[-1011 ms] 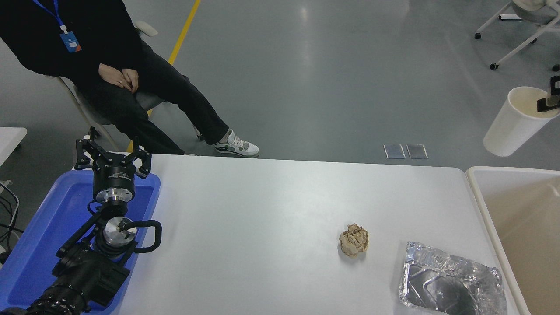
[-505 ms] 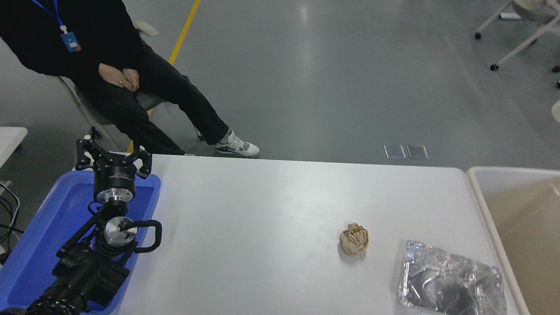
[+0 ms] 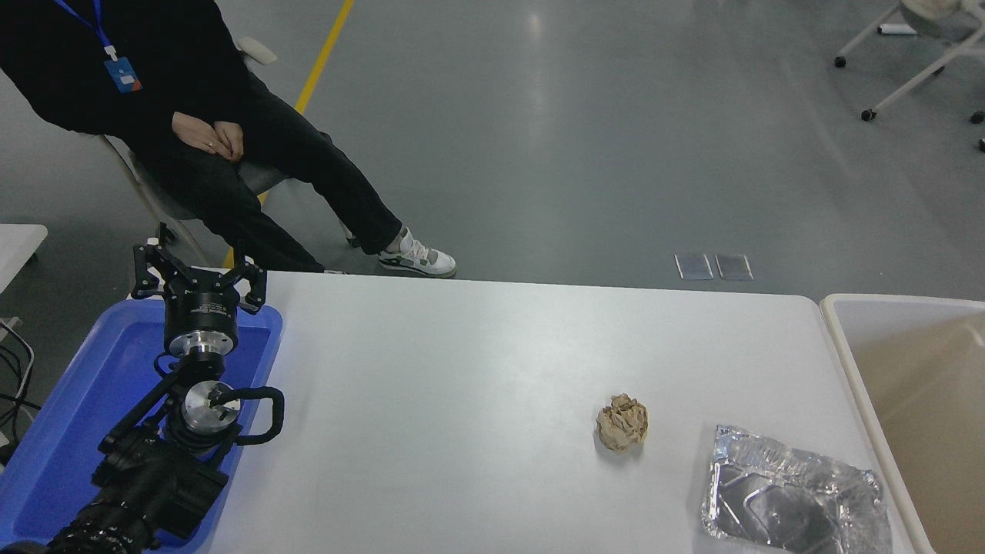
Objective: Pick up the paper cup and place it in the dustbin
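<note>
Resting over the blue tray (image 3: 46, 454) at the near left, the left gripper (image 3: 198, 278) holds its fingers spread apart. Dustbin (image 3: 846, 346) stands at the table's (image 3: 462, 385) right edge; brown paper ball (image 3: 622, 422) and foil tray (image 3: 793, 504) lie nearby.

Your visible hardware, left arm (image 3: 146, 469): matte black housings, ribbed black segment at the lowest joint. Two bare silver metal discs at the wrist joints, the nearer one slotted. One black cable looping out beside the wrist. Left gripper (image 3: 198, 271): black cylindrical body bearing small white print too small to read, and black linkage fingers (image 3: 146, 265).
</note>
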Controlling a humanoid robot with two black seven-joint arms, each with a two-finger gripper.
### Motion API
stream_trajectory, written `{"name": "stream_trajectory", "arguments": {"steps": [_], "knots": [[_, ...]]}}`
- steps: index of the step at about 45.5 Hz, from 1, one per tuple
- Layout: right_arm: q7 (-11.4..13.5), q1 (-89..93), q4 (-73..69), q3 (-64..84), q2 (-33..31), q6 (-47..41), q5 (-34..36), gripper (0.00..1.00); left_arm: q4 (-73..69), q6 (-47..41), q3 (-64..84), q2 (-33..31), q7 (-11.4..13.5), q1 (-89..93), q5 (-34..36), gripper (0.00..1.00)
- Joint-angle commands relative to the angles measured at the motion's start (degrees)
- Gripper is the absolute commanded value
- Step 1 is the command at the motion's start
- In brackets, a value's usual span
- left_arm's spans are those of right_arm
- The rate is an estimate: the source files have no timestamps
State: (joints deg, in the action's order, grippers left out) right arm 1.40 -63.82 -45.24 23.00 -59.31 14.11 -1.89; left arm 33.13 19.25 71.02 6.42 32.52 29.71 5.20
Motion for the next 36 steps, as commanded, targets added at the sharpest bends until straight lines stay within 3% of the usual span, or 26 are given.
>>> {"name": "stream_trajectory", "arguments": {"steps": [1,7,12,36], "knots": [[-0.1,25.4,23.2,-24.6,17.2,1.4,3.9,0.0,0.0,0.0,0.0,0.0,0.0,0.0,0.0,0.99],[-0.2,28.5,36.4,-29.1,29.3,-0.4,4.0,0.0,0.0,0.0,0.0,0.0,0.0,0.0,0.0,0.99],[-0.2,29.8,41.1,-31.4,34.1,-1.4,4.5,0.0,0.0,0.0,0.0,0.0,0.0,0.0,0.0,0.99],[-0.8,35.3,41.5,-42.5,36.5,-3.8,4.5,0.0,0.0,0.0,0.0,0.0,0.0,0.0,0.0,0.99]]}}
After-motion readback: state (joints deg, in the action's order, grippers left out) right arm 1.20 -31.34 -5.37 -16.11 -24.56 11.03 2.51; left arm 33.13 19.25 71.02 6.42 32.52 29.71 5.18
